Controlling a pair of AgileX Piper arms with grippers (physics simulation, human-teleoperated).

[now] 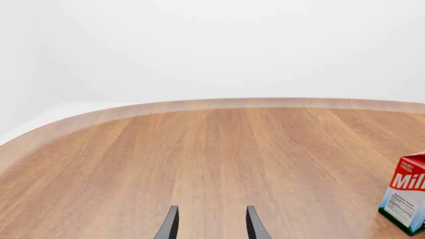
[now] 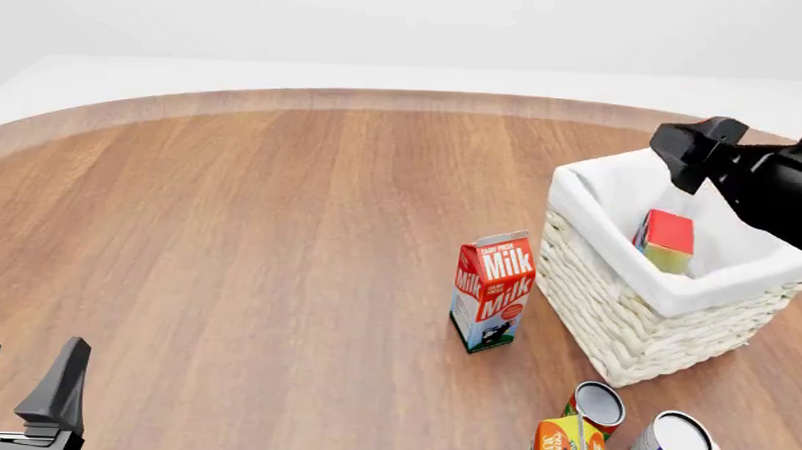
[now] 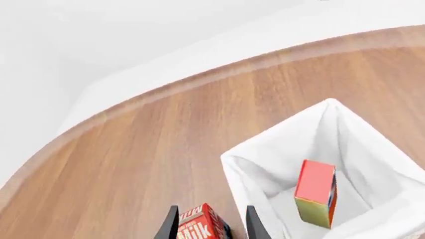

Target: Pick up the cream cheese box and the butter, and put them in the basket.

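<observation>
the right pincer (image 2: 687, 163) hangs over the basket (image 2: 599, 282), fingers apart and empty. below it the butter (image 2: 665, 240) leans inside on the white cloth lining, red face up, yellow-green end low; its long axis and lettering cannot be made out. just beside the woven wicker wall stands a red carton (image 2: 491, 290) reading "milk" and "dairy fresh". the left pincer (image 2: 19, 377), released, sits well apart over bare wood-grain tabletop (image 2: 241, 229).

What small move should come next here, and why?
Probably lift the right end effector away from the basket: it is open and empty above the rim, and the butter already lies inside. The cream cheese box is not clearly in view, so locating it follows.
</observation>
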